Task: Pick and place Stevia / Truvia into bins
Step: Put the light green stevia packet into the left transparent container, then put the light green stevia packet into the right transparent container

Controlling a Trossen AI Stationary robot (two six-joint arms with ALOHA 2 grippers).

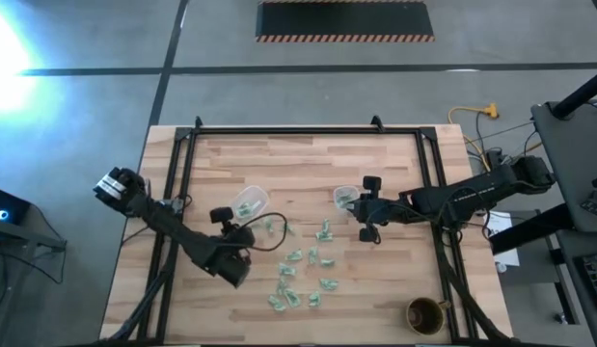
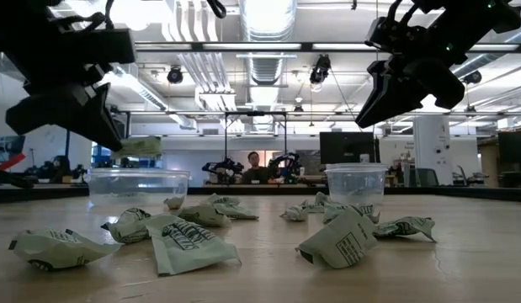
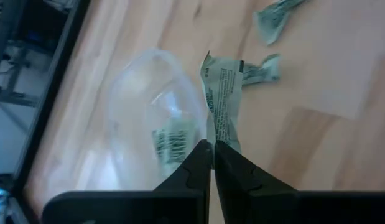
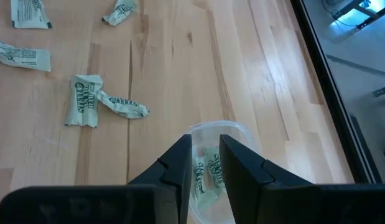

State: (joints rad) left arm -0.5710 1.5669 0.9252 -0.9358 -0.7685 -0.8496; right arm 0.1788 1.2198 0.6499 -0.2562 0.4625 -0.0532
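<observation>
Stevia packet (image 3: 221, 102) is pinched in my left gripper (image 3: 213, 149) just beside the left bin (image 3: 156, 118); I'd carry it over the rim before releasing. My right gripper (image 4: 206, 146) hovers over the right bin (image 4: 237, 134), jaws narrowly parted and empty.

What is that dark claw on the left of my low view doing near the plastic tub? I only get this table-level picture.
Observer: That is the left gripper. Its wrist view shows it shut on one green packet, beside the rim of the left bin.
Operator: And the other claw?
Observer: The right gripper is open with nothing between its fingers, hanging above the right bin, which holds a few packets.
Operator: Anything I'm missing entirely?
Observer: From above, a round brown cup stands near the table's corner on the right arm's side.
</observation>
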